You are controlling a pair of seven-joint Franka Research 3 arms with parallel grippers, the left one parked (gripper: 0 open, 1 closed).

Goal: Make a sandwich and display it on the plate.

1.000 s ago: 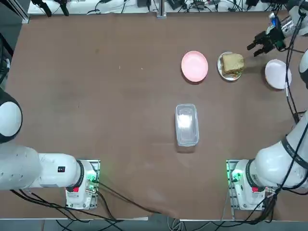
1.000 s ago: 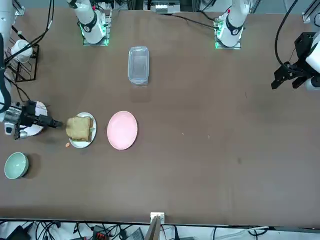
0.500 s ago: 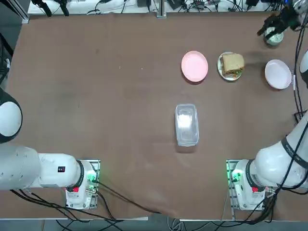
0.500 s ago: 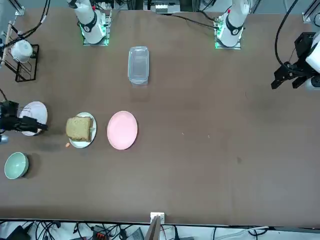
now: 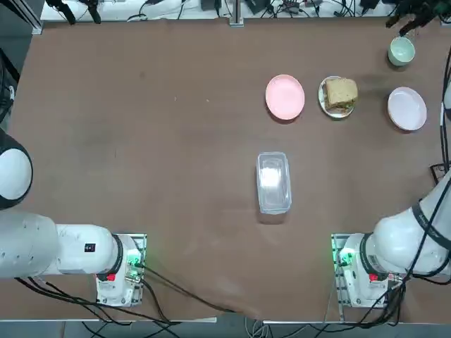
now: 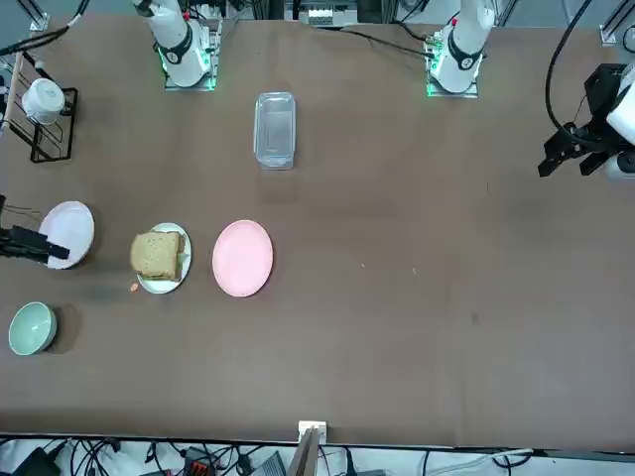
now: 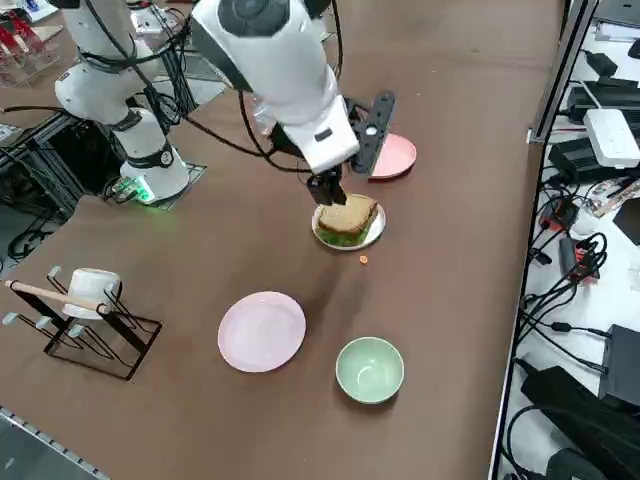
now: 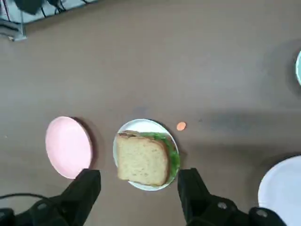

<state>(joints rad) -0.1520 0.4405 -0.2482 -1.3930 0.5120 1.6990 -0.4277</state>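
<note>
The sandwich, two tan bread slices with green lettuce showing at the edge, lies on the small white plate. The top view shows the sandwich on that plate at the far right of the table. In the front view the sandwich covers most of the plate. My right gripper hangs high over the table, open, with nothing between its fingers. The right gripper sits near the far right corner in the top view, apart from the sandwich.
A pink plate lies left of the sandwich and a second white plate to its right. A green bowl stands at the far right. A clear lidded box is mid-table. A mug rack and an orange crumb also show.
My right gripper has pulled away from beside the sandwich, rising and drifting toward the far right corner, still open. The sandwich stays on its plate.
</note>
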